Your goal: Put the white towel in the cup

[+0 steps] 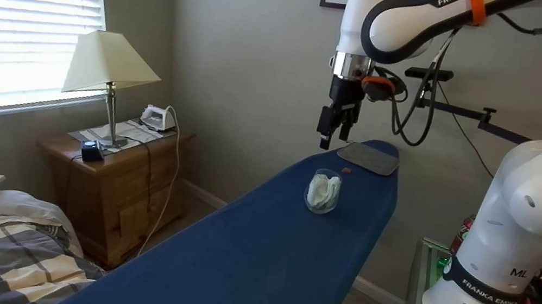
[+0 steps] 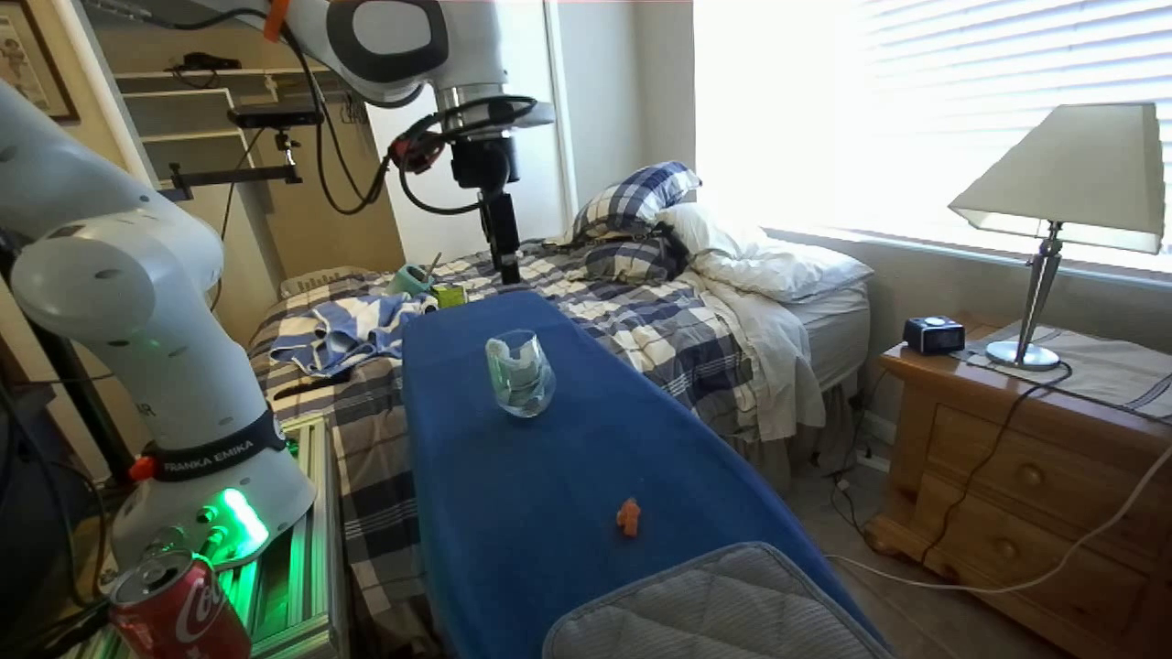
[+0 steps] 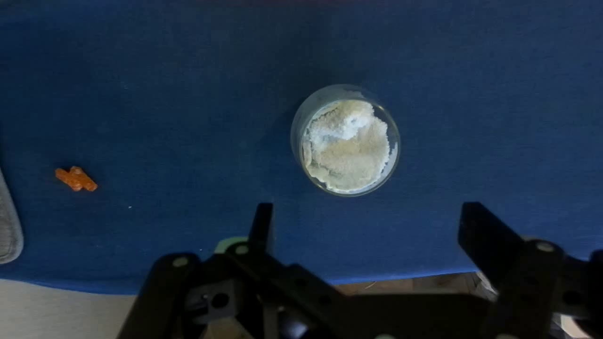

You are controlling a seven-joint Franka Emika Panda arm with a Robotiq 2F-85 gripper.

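The clear glass cup (image 1: 319,210) stands upright on the blue ironing board; it also shows in an exterior view (image 2: 544,394) and in the wrist view (image 3: 298,128). The white towel (image 1: 324,191) lies bunched up inside the cup; it also shows in an exterior view (image 2: 522,366) and, from above, in the wrist view (image 3: 351,150). My gripper (image 3: 369,207) is open, its fingers wide apart with nothing between them. In both exterior views the gripper (image 1: 334,140) (image 2: 509,273) hangs fingers down, well above the board and apart from the cup.
A small orange object (image 2: 628,517) and a grey quilted pad (image 2: 714,604) lie on the ironing board (image 1: 228,277). A nightstand (image 1: 115,192) with a lamp (image 1: 112,65) and an iron (image 1: 158,118) stands beside it. A bed (image 2: 732,366) lies behind in an exterior view.
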